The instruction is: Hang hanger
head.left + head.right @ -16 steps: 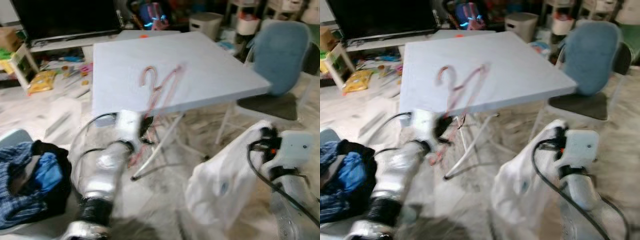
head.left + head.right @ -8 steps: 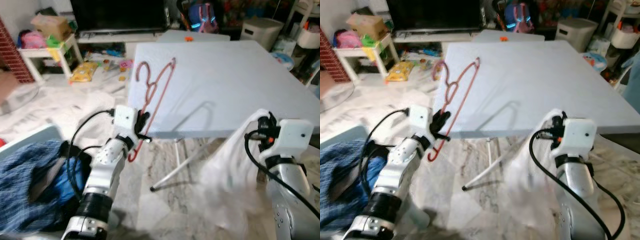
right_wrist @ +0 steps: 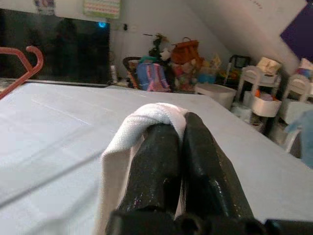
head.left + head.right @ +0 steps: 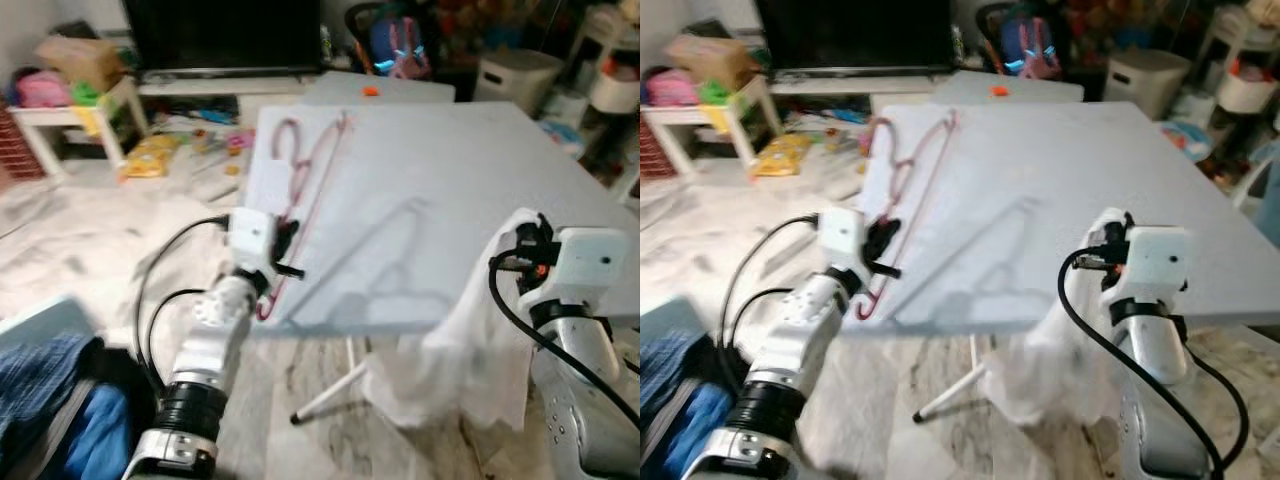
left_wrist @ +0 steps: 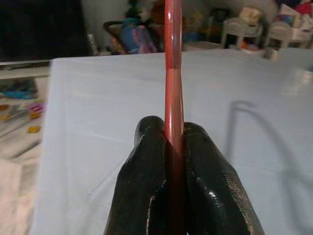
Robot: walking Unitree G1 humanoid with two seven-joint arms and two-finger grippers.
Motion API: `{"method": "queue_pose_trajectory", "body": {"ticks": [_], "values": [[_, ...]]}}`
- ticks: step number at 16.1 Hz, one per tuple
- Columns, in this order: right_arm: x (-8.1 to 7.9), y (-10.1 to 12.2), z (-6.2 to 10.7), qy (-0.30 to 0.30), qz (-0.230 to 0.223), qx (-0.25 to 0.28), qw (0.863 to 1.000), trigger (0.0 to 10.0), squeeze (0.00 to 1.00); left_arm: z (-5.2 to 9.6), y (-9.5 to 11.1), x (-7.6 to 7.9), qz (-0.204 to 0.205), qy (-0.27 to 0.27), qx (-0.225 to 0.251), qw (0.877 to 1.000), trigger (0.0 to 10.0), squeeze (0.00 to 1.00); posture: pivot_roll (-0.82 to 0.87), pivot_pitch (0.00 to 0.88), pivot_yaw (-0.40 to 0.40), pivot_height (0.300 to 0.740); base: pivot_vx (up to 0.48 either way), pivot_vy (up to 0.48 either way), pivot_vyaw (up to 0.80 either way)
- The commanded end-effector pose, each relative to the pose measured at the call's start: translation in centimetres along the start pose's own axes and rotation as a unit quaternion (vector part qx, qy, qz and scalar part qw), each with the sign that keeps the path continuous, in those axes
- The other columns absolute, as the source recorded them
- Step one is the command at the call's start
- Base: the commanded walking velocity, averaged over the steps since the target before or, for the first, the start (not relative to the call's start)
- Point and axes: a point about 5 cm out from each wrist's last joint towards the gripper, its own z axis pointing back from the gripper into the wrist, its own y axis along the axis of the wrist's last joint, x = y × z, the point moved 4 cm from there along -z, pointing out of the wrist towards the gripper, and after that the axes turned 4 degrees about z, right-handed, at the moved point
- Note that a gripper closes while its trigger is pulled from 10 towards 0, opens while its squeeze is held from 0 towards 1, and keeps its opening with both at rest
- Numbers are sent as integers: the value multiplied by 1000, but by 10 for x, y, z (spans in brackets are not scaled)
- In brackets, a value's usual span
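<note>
Hanger in my left gripper, white garment in my right, table ahead.

My left gripper [image 5: 173,147] is clamped on a sloping shoulder of the red hanger [image 4: 305,190], which I judge keeps the hook up and far from me, leaning over the near-left part of the grey table [image 4: 480,200]. My right gripper [image 3: 178,142] pinches a fold of the white garment [image 4: 455,350], whose bulk hangs off the table's near edge, so I judge it is being kept ready for the hanger. The tabletop between the two arms is bare, giving room to bring them together. In a basket at near left lies a heap of blue clothes [image 4: 50,430]; clutter and a dark screen [image 4: 225,35] sit far beyond.
</note>
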Motion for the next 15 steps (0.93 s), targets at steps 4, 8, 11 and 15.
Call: {"method": "queue_pose_trajectory", "body": {"ticks": [4, 8, 11, 15], "values": [[9, 10, -1, -12, 9, 18, 1000, 10000, 0, -4, 6, 14, -3, -13, 13, 1000, 10000, 0, 12, 0, -14, 740, 240, 0, 0], [7, 11, -7, -10, 4, 21, 1000, 10000, 0, -2, 4, 13, -8, -6, 11, 1000, 10000, 0, 14, 0, -9, 740, 0, 0, 0], [4, 22, -32, 7, 3, 42, 999, 10000, 0, -2, 2, 16, -12, -6, 7, 1000, 10000, 0, 14, 0, -3, 740, 0, 0, 0], [-3, 67, -104, 27, -29, 88, 995, 10000, 0, 0, 5, 13, -19, 9, 14, 1000, 10000, 0, 51, 0, -32, 740, 0, 0, 0]]}}
